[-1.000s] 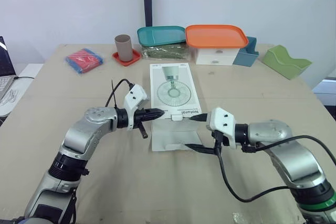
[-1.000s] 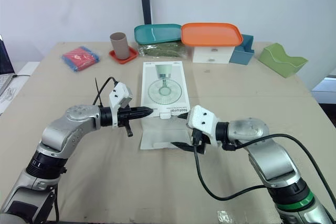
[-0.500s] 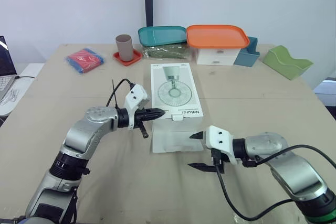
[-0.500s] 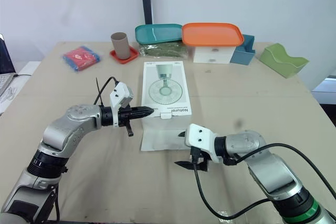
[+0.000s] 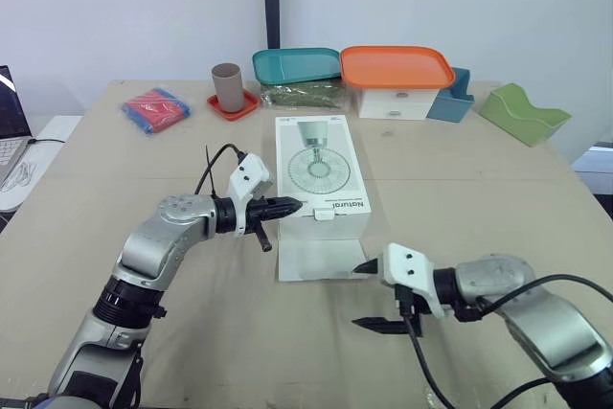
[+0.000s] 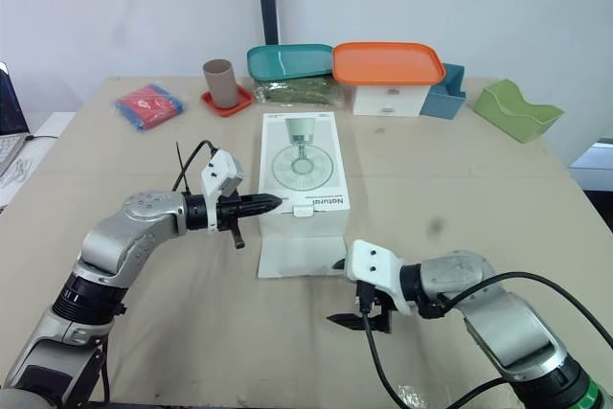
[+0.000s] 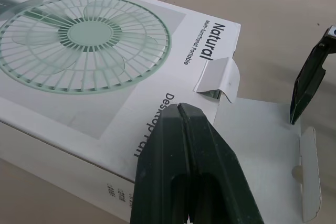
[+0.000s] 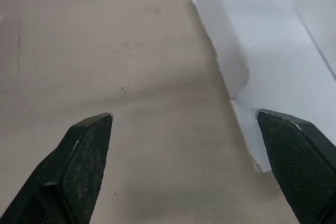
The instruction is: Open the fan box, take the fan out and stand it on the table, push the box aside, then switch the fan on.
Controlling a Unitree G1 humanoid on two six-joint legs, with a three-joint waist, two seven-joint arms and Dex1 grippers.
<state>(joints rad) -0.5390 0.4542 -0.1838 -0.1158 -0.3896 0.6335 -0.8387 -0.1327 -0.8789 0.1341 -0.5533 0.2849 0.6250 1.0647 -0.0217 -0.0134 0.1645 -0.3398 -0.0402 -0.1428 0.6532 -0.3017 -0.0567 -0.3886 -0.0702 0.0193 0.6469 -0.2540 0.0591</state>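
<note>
The right gripper (image 5: 364,296) is drawn back from the box (image 5: 318,174) end toward the robot. Its spread fingers now sit off the flap (image 5: 316,261), over the table (image 5: 239,332) beside the flap's near corner.

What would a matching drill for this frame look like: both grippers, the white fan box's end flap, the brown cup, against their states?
Things
1. left gripper
2. right gripper
3. end flap of the white cardboard fan box
4. brown cylindrical cup

States
A. stands on a red coaster
B. open, over the beige table beside the flap's corner
C. shut, tips at the box's near end
D. folded out, lying flat on the table

Pairs: 1-C, 2-B, 3-D, 4-A
</note>
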